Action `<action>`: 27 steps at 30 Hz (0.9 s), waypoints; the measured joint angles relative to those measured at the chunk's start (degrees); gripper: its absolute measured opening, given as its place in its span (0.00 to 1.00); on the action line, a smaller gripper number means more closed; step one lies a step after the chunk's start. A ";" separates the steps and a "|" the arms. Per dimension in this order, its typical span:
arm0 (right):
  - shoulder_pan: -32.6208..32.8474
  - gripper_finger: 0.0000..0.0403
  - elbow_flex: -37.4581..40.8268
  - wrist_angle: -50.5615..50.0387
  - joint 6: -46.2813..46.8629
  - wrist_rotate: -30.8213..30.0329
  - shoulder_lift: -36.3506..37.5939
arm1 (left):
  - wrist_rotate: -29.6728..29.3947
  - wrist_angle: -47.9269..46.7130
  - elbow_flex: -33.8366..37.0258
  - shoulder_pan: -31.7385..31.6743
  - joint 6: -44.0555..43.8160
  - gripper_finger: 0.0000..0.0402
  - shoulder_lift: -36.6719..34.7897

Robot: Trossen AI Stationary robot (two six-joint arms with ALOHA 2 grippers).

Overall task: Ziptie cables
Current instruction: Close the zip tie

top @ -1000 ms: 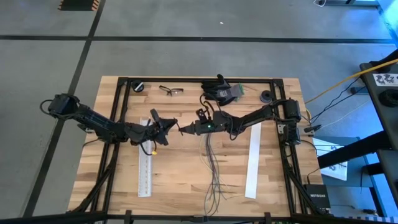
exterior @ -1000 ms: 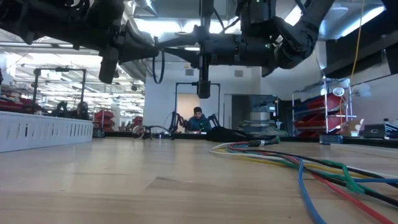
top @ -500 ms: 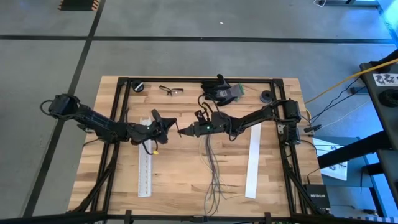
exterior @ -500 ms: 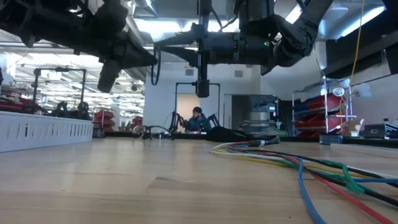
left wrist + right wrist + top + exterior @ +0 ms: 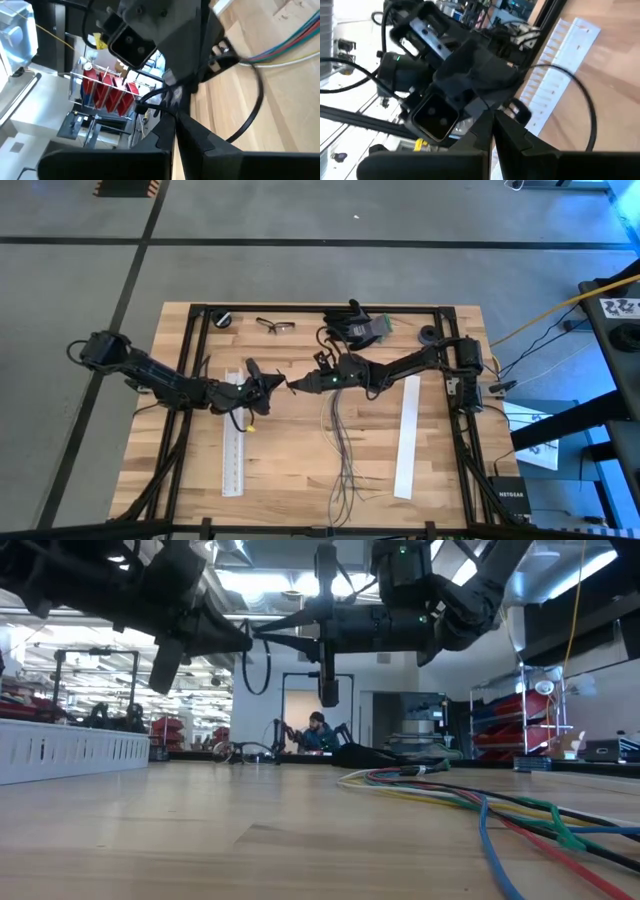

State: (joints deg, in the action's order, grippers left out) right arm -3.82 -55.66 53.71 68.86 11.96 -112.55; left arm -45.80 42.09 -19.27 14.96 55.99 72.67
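Since a second ago the right tool (image 5: 291, 385) has slid a little toward the left arm and the left tool (image 5: 277, 384) has dipped slightly, so the two tips now sit almost nose to nose above the middle of the worktop (image 5: 300, 480). Both arms reach inward at low, nearly level angles, the left from the far left edge, the right from the right-hand frame post. Each tool's fingers are pressed fully together; a thin black loop of cord (image 5: 252, 112) arcs between the two tips, though what either tool grips cannot be made out.

The low view shows both arms hanging well clear of the wood, and a person seated far back in the room. The wrist views show each arm's camera housing facing the other at close range. The high view shows the cables (image 5: 343, 450): they lie on the worktop just beside and below the right tool, splaying toward the near edge, between two white strips (image 5: 405, 435).
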 joint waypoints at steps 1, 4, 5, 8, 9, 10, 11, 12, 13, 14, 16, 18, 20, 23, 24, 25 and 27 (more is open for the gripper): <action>0.48 0.00 0.00 0.03 0.00 0.59 0.00 | -0.66 -0.07 0.00 -0.34 -0.09 0.00 0.25; 1.69 0.00 0.00 0.04 1.23 0.72 -0.02 | -1.61 -0.99 0.00 -1.19 -0.33 0.00 0.59; 1.73 0.00 0.00 0.02 1.50 0.75 -0.02 | -1.54 -1.08 0.00 -1.26 -0.35 0.00 0.60; 1.38 0.00 0.00 0.07 1.52 -0.02 -0.02 | -0.78 -0.74 0.00 -0.75 -0.31 0.00 0.61; 1.00 0.00 -0.07 0.01 1.31 -0.42 -0.02 | -0.59 -0.56 0.00 -0.43 -0.06 0.00 0.61; 0.42 0.00 -0.26 -0.12 0.84 -0.42 -0.07 | -0.46 -0.57 0.00 -0.12 0.03 0.00 0.62; -0.28 0.00 -0.62 -0.63 -0.01 -0.41 -0.15 | -0.46 -0.46 0.00 0.11 0.09 0.00 0.95; -0.82 0.00 -1.04 -1.12 -0.19 -0.39 -0.22 | -0.48 -0.44 -0.04 0.31 0.12 0.00 1.45; -1.09 0.00 -1.19 -1.31 -0.33 -0.08 -0.25 | -0.49 -0.61 -0.04 0.37 0.13 0.00 1.96; -1.25 0.00 -1.31 -1.42 -0.34 0.47 -0.28 | -0.47 -0.73 -0.07 0.37 -0.07 0.00 2.43; -1.09 0.00 -1.53 -1.31 -1.91 0.73 -0.31 | -0.24 -0.53 -0.14 0.26 -1.79 0.00 2.68; -0.63 0.00 -1.53 -1.23 -4.09 2.48 -0.28 | -0.03 -0.07 -0.30 -0.08 -4.43 0.00 2.66; -0.72 0.00 -1.51 -1.49 -6.25 6.74 -0.28 | 0.29 -0.14 -0.33 -0.07 -6.82 0.00 2.66; -1.21 0.00 -1.51 -1.23 -9.10 12.45 -0.22 | 0.42 -0.07 -0.33 -0.04 -10.51 0.00 2.66; -1.27 0.00 -1.51 -1.25 -10.09 13.46 -0.22 | 0.40 0.16 -0.33 -0.07 -11.65 0.00 2.66; -1.26 0.00 -1.51 -1.27 -11.36 14.64 -0.22 | 0.35 0.63 -0.33 -0.07 -12.79 0.00 2.66; -1.66 0.02 -1.51 -1.18 -13.84 18.42 -0.22 | 0.30 0.85 -0.33 -0.03 -15.06 0.00 2.66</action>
State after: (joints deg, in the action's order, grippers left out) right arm -5.48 -57.17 52.53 55.02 30.39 -112.77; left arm -45.50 42.93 -19.59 14.93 40.93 75.33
